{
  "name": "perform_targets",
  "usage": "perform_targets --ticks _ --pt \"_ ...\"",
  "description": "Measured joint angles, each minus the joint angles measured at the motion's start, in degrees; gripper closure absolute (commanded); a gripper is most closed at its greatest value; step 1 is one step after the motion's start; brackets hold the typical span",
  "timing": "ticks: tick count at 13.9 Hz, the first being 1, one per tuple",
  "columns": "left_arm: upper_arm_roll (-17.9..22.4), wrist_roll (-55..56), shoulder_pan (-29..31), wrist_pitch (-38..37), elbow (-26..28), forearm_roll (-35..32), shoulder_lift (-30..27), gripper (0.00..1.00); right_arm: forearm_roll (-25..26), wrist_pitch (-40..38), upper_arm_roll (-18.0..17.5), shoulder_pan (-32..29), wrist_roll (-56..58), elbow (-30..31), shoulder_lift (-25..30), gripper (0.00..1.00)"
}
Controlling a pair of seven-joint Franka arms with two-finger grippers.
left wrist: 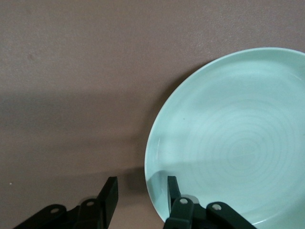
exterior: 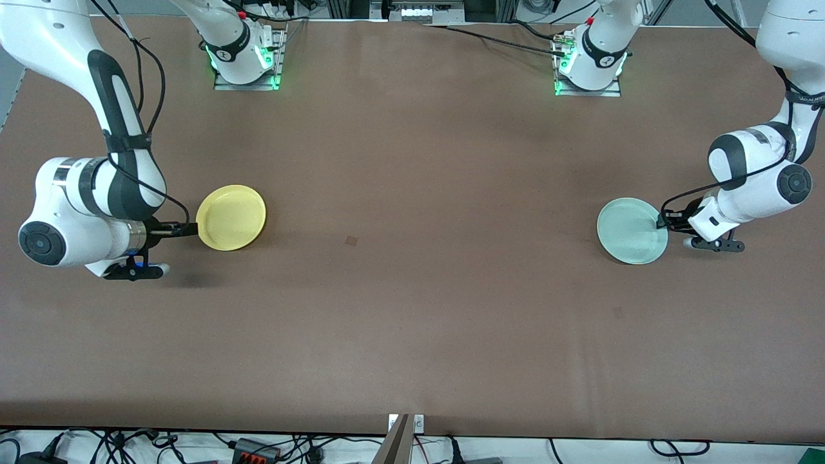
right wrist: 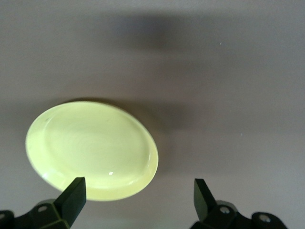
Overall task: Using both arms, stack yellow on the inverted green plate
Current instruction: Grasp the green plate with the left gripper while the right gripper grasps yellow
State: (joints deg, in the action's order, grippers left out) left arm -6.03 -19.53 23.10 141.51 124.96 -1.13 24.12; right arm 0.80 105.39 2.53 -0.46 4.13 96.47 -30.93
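Left gripper of mine is straddling the green plate rim at its end of the table, jaws partway apart, not clamped. Right gripper is sitting wide open beside the yellow plate, both plates lying well apart.

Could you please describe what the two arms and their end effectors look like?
Both arms have glossy white shells with black joint sections and black cables looped along them. Their bases glow green at the table's edge. The left end effector and right end effector are black, each with two flat, wedge-tipped fingers.
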Motion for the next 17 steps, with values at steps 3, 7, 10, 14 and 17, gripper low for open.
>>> perform_targets --ticks 3,7,10,14,17 --pt "0.0 0.0 0.2 0.0 -0.3 0.0 0.0 0.68 0.0 1.4 0.0 -0.3 0.8 1.6 -0.8 0.00" --pt "-0.2 0.0 0.4 0.0 -0.3 0.0 0.5 0.72 0.0 5.1 0.0 -0.5 1.0 5.6 -0.8 0.00" --pt "-0.4 0.0 0.4 0.1 -0.5 0.0 0.6 0.87 0.0 9.1 0.0 -0.9 1.9 9.5 -0.9 0.00" --pt "-0.6 0.0 0.4 0.1 -0.8 0.0 0.9 0.95 0.0 10.4 0.0 -1.6 2.5 12.0 -0.9 0.19" --pt "-0.7 0.0 0.4 -0.2 -1.0 0.0 1.0 0.99 0.0 10.7 0.0 -1.6 2.5 13.1 -0.9 0.26"
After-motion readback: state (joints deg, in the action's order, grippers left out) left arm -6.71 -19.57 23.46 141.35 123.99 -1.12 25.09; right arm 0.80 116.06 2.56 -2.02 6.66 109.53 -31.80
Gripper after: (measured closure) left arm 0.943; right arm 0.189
